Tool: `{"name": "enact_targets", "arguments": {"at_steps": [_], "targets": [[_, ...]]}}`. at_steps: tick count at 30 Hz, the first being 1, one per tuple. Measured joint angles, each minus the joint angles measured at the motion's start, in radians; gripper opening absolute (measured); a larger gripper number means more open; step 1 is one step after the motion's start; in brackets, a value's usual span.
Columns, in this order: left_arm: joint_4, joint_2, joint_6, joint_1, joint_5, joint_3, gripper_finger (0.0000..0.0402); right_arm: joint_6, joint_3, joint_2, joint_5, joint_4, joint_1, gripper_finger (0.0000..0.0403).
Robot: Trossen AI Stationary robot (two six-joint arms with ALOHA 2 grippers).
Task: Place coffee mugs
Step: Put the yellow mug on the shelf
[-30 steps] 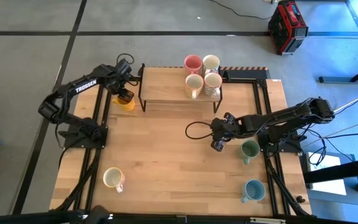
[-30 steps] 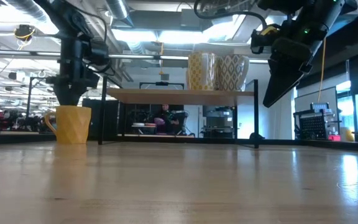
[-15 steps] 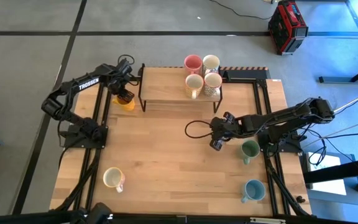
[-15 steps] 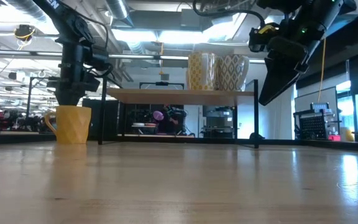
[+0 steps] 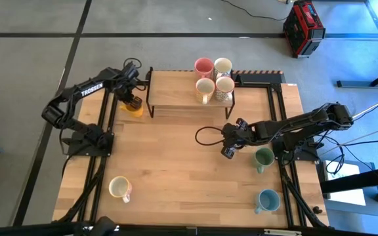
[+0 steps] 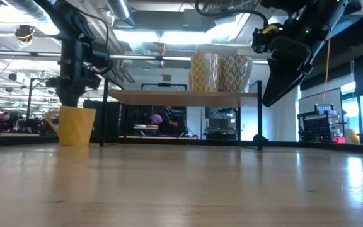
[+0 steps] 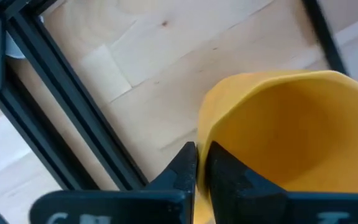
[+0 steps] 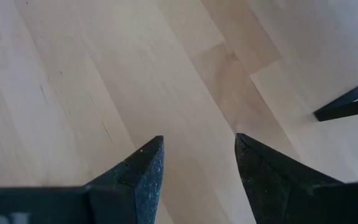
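Mugs, eight: four on the shelf, four on the table. Yellow mug, faceted, beside the shelf: my left gripper pinches its rim. Right gripper wide, empty

Wooden table: four mugs; shelf: four.

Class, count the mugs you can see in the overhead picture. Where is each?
8: four on the rack, yellow mug left of it, cream mug front-left, green mug and blue mug right.
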Motion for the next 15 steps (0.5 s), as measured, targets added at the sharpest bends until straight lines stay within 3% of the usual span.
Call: {"name": "enact_targets", "arguments": {"at_steps": [15], "targets": [[-0.207, -0.246, -0.108, -0.104, 0.027, -0.003, 0.0012, -0.057, 0.0, 0.0, 0.0, 0.0, 0.0, 0.0186]]}}
